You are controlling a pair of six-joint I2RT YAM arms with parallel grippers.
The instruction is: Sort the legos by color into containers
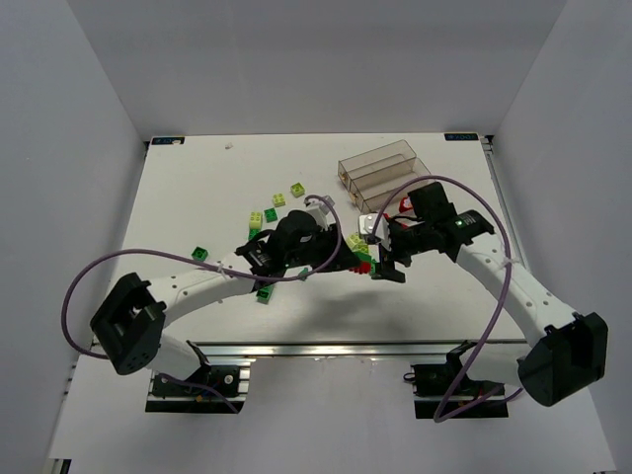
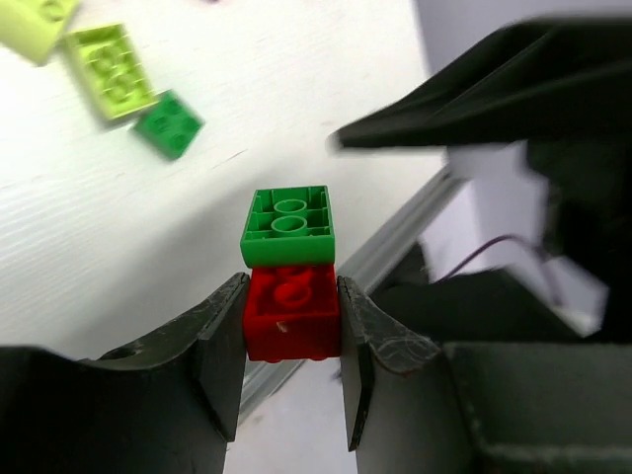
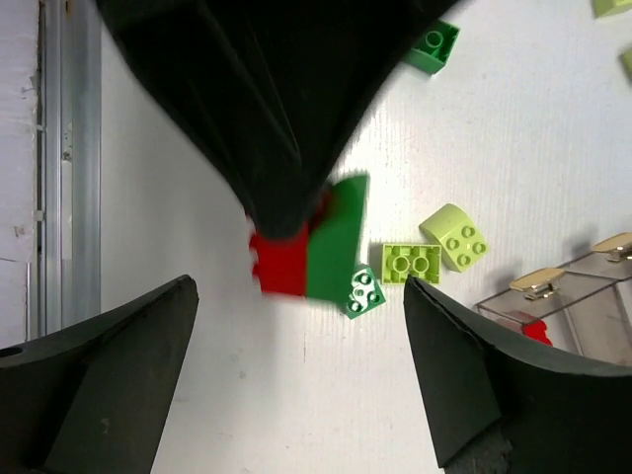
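My left gripper (image 2: 291, 299) is shut on a red lego (image 2: 291, 314) that has a dark green lego (image 2: 287, 225) stuck to its far end. In the right wrist view the same red (image 3: 280, 265) and green (image 3: 338, 247) pair hangs from the left gripper (image 3: 267, 99) above the table. My right gripper (image 3: 298, 331) is open wide around that spot, touching nothing. In the top view both grippers meet mid-table, left (image 1: 359, 263) and right (image 1: 387, 259). The clear containers (image 1: 380, 170) stand behind them, with a red lego (image 1: 405, 204) in the nearest one.
Loose legos lie on the white table: a small green one (image 3: 364, 292), a yellow-green one (image 3: 411, 263) and a pale rounded one (image 3: 454, 237) beside the container wall (image 3: 578, 301). More lie left of centre (image 1: 276, 200), (image 1: 200, 254), (image 1: 267, 293). The metal rail (image 1: 336, 351) edges the near side.
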